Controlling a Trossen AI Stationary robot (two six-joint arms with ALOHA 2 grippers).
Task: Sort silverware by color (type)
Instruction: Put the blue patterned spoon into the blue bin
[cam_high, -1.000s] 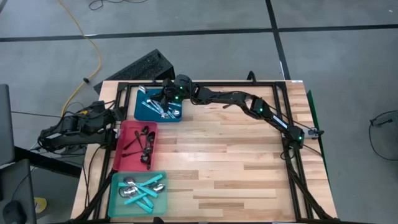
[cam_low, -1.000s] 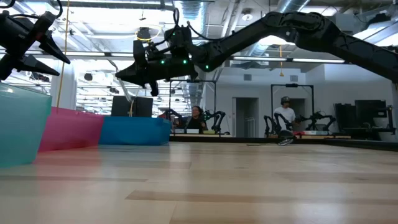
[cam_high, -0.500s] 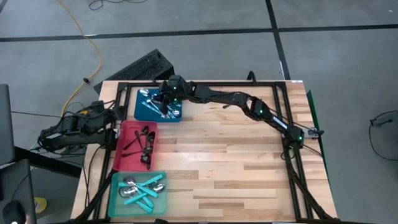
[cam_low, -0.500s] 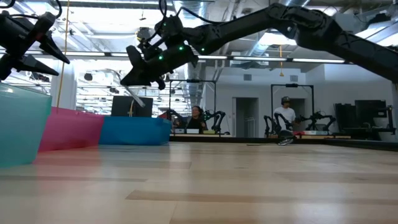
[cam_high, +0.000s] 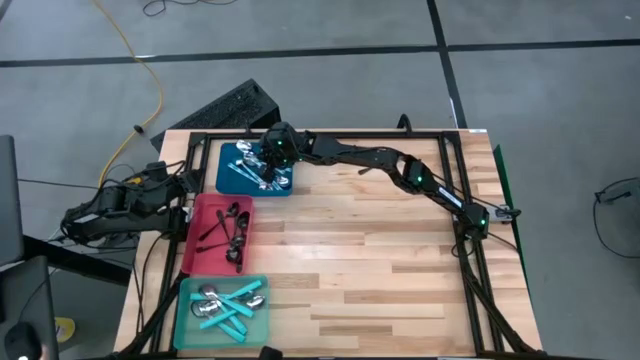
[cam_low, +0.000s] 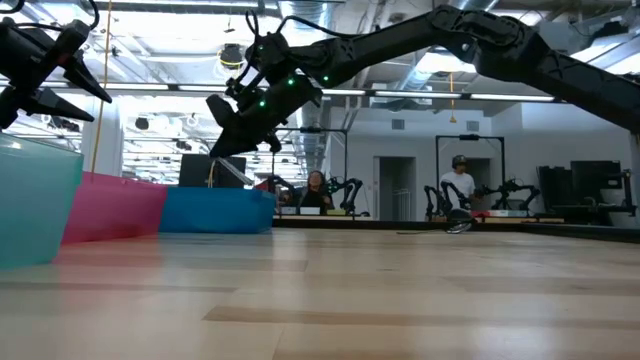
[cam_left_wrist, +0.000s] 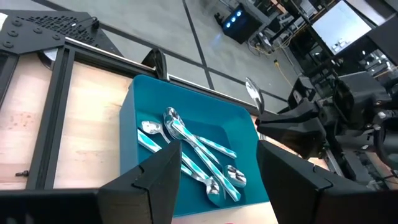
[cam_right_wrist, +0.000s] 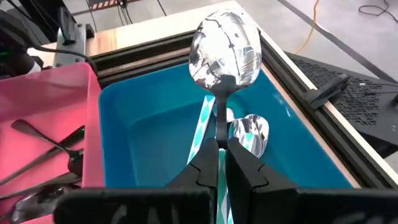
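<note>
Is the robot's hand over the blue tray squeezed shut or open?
Shut. The right gripper pinches a shiny spoon between its fingers.

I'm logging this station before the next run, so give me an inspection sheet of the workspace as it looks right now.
Surface: wooden table, bare right of the trays but for a dark-handled spoon.
Job's things: silver spoons in the blue tray; black ones in the red tray; turquoise-handled and silver ones in the teal tray.
Clutter: nothing seen.
Grippers: right gripper above the blue tray, shut on a silver spoon; left gripper part open, over the table's left edge.
Cables: yellow cable on the floor.
Surroundings: black perforated box behind the table; people in the background.
</note>
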